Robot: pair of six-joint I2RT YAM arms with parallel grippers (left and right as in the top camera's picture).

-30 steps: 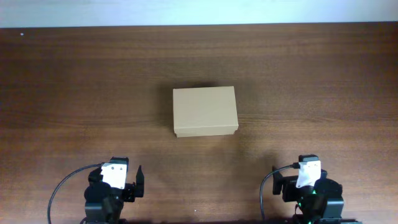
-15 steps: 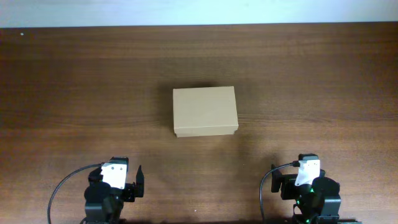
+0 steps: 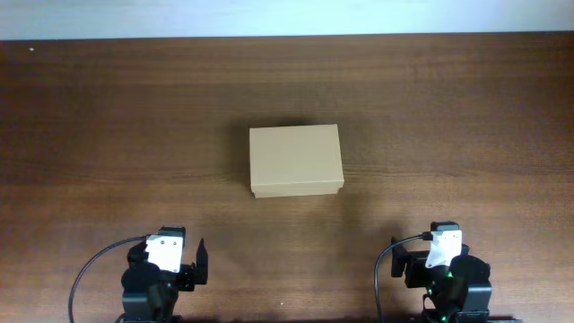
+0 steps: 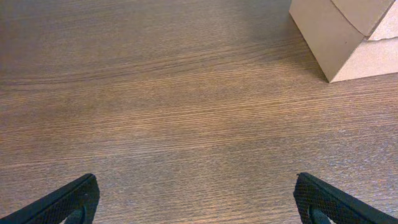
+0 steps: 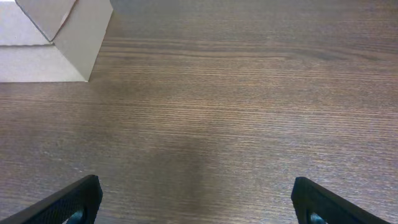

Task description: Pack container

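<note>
One plain tan rectangular cardboard box [image 3: 296, 160] sits lid-up on the dark brown wooden tabletop [image 3: 90, 135], and two black robot arms wait at the near edge, the left arm [image 3: 160, 269] and the right arm [image 3: 446, 269]. The left jaws are spread wide with nothing between them but bare wood, their two dark fingertips [image 4: 71, 199] showing only at the lower corners of the wrist view; the right jaws stand just as wide and equally empty. The box lies ahead and to the right of the left jaws, ahead and to the left of the right jaws, well apart from both. Since a second ago the box hasn't budged; the right arm has shifted very slightly, the left not visibly.
</note>
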